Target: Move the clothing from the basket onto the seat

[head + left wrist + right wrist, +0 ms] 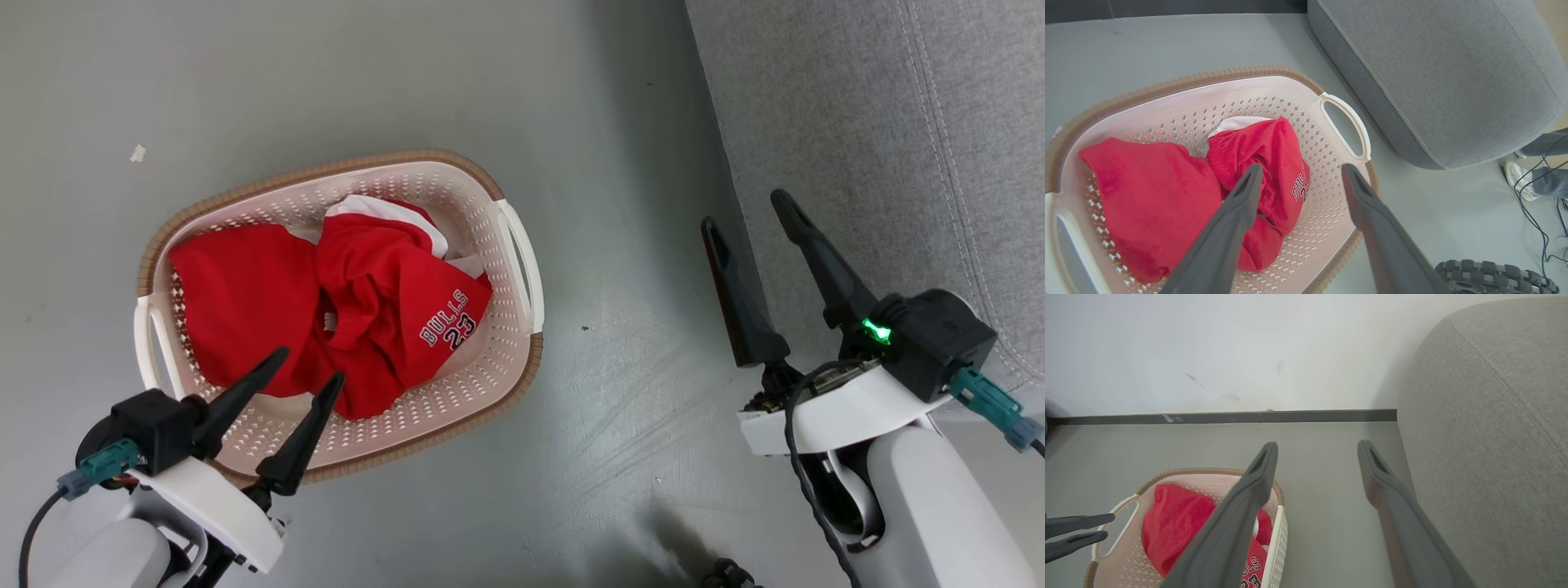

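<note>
My left gripper [312, 363] hangs at the near rim of the basket [326, 167], jaws released and empty, tips pointing in over the clothing [245, 302]. I cannot tell whether the tips touch the fabric. All the clothing lies inside the basket: a plain red piece to the left, and the jersey [408, 302] bunched against it to the right, lettering up. The heap's long axis follows the basket's, running handle to handle across the head view. The clothing lies directly ahead of and below the left jaws, so I judge the left arm to be the one for the pick. A strip of bare floor [620, 245] comes next. My right gripper [744, 209] hangs well apart from the basket, jaws released and empty, just beside the edge of the seat [857, 122]. No clothing is on the seat yet.
</note>
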Motion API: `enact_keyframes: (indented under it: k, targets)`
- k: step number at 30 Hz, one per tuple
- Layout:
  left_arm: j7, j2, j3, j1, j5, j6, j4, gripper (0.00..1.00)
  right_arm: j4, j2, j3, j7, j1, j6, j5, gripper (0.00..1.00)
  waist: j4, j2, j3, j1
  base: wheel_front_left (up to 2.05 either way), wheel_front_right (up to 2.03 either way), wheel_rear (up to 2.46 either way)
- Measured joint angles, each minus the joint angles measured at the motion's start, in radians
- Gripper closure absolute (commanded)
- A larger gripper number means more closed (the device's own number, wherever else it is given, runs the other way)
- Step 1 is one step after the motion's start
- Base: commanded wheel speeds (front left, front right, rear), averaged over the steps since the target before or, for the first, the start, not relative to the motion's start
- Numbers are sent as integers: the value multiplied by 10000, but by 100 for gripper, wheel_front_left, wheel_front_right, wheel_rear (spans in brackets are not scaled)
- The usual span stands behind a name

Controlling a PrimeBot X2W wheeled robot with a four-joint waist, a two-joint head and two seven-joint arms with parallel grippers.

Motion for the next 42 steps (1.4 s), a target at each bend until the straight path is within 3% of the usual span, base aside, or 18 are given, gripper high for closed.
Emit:
enact_keyframes:
  k: [6, 14, 42]
  targets:
    - [236, 50, 125, -338, 2, 38, 127, 0, -265, -2, 115, -12, -318, 0, -73, 0, -199, 0, 391, 0, 0, 0, 0]
    - [441, 144, 314, -738, 84, 403, 234, 0, -449, 0, 226, -12, -344, 0, -69, 0, -354, 0, 798, 0, 0, 0, 0]
    - [1407, 662, -224, -1499, 1710, 1246, 397, 0, -573, 0, 562, -12, -516, 0, 663, 0, -826, 0, 1307, -1, 0, 0, 0]
